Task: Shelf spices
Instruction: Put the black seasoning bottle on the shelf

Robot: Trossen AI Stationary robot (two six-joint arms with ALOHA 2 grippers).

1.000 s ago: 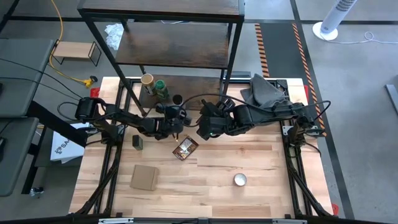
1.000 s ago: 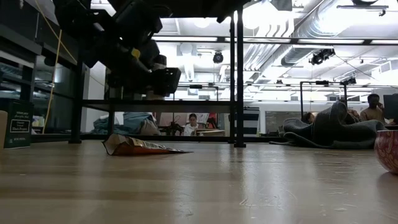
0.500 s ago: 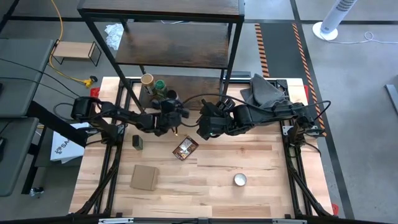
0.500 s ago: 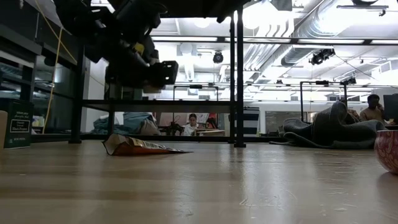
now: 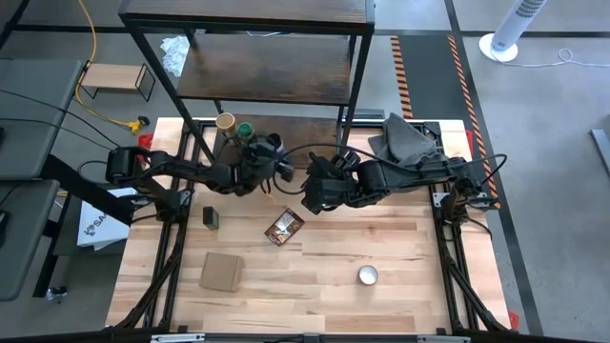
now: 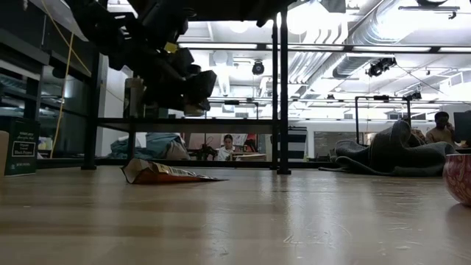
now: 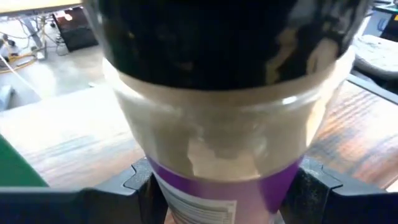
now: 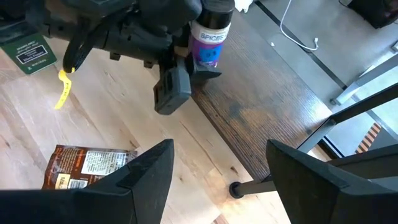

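Left gripper point(image 8: 186, 65) clamped on the dark-capped jar point(image 8: 209, 37) with the purple-white label, holding it upright over the shelf's point(image 5: 286, 67) bottom board, just beside the green-lidded jar point(image 5: 246, 131) and tan-lidded jar point(image 5: 225, 122) already standing there. Right gripper point(image 5: 310, 195) hangs near the table point(image 5: 381, 248) middle, fingers spread wide, nothing in them. Brown-orange pouch point(image 5: 284, 227) and small dark tin point(image 5: 211, 218) lie on the table, well apart from the shelf.
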